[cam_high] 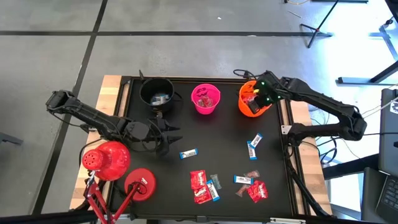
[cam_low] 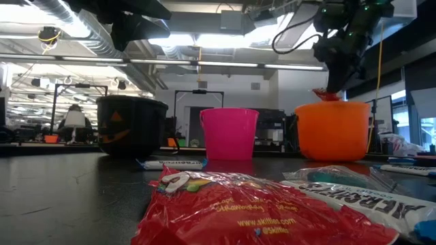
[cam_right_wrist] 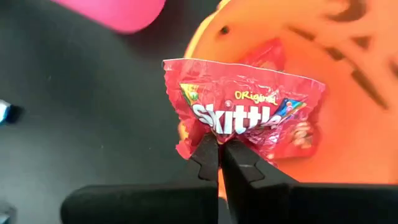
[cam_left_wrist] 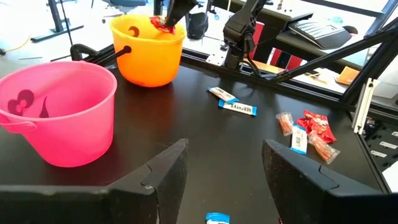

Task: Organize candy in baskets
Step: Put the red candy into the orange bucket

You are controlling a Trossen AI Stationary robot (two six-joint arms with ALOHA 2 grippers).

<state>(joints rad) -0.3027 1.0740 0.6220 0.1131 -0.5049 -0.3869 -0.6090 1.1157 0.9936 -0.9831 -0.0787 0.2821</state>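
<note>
Three buckets stand along the table's far side: black (cam_high: 157,93), pink (cam_high: 206,99), orange (cam_high: 252,104). My right gripper (cam_high: 256,98) hangs over the orange bucket (cam_right_wrist: 348,93), shut on a red candy packet (cam_right_wrist: 245,115); another red packet (cam_right_wrist: 267,55) lies inside the bucket. My left gripper (cam_high: 173,138) is open, low over the table's left half, beside a blue-and-white candy (cam_high: 188,154). More red candy (cam_high: 199,182), (cam_high: 258,191) and blue-and-white candy (cam_high: 255,144), (cam_high: 243,180) lie on the near half of the table. My right gripper pinches the red packet by its middle between the two fingertips (cam_right_wrist: 205,155). The fingers come from above, pointing down. The packet is lifted clear, hanging at the orange bucket's rim (cam_low: 327,95) and over its opening.
Two red dome lamp heads (cam_high: 106,160), (cam_high: 140,183) on red legs stand at the table's near left corner, close to my left arm. The black mat's raised edge (cam_high: 287,168) runs along the right. Bare mat lies between the buckets and the candy.
</note>
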